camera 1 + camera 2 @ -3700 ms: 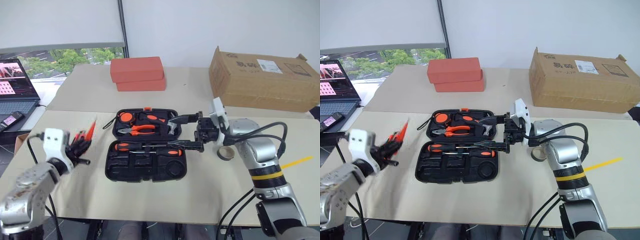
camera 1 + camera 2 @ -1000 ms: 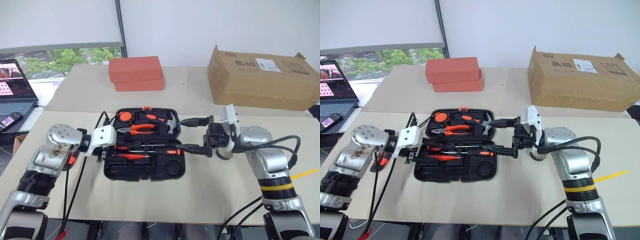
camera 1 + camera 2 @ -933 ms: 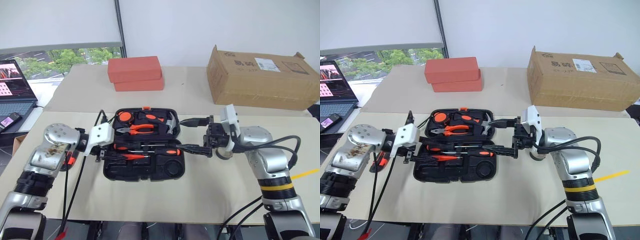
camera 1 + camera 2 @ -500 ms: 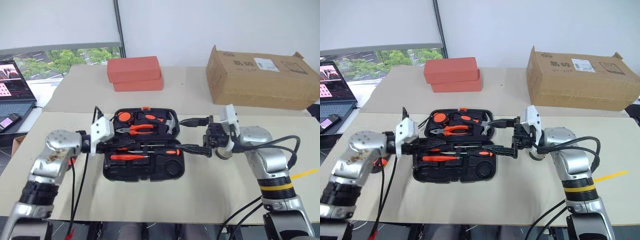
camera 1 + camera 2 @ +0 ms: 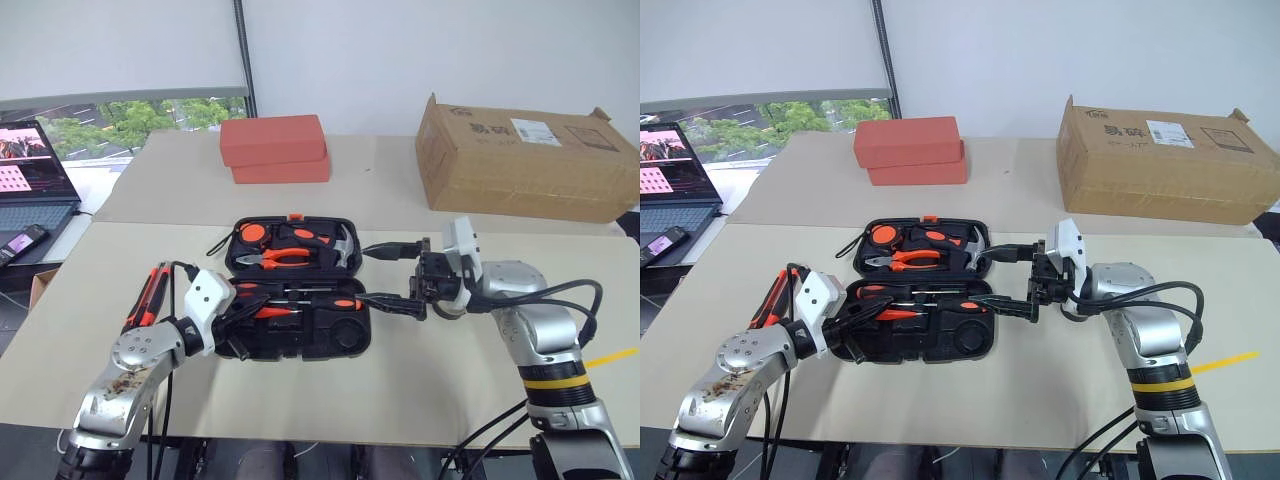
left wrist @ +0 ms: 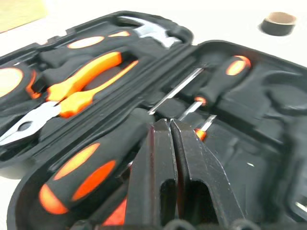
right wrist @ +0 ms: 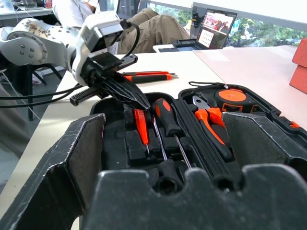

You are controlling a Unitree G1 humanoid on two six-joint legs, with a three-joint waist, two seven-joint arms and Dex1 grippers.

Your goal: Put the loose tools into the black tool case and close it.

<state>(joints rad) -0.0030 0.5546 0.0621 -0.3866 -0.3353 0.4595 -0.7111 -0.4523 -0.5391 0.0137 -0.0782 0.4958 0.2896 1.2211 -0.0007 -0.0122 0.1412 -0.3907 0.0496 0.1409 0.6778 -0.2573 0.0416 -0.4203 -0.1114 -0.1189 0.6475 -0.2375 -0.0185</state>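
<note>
Head camera: the black tool case [image 5: 290, 300] lies open on the table [image 5: 420, 370], lid half toward the back with pliers [image 5: 280, 259] and hammer [image 5: 343, 246]. The left gripper [image 5: 243, 312] is clenched empty, tips over the near half's left end, right by the all-orange tool [image 5: 272, 311] lying in there. The right gripper [image 5: 385, 274] is spread wide at the case's right edge, holding nothing. Two red-and-black tools [image 5: 145, 297] lie loose on the table left of the case. The cardboard box [image 5: 525, 155] has a label, too small to read.

Left wrist: fingers [image 6: 158, 177] pressed together above a big screwdriver handle [image 6: 91, 167]; tape ring [image 6: 278, 22] sits on the table beyond the case.

Right wrist: left gripper's tip hovers just above the orange tool.
</note>
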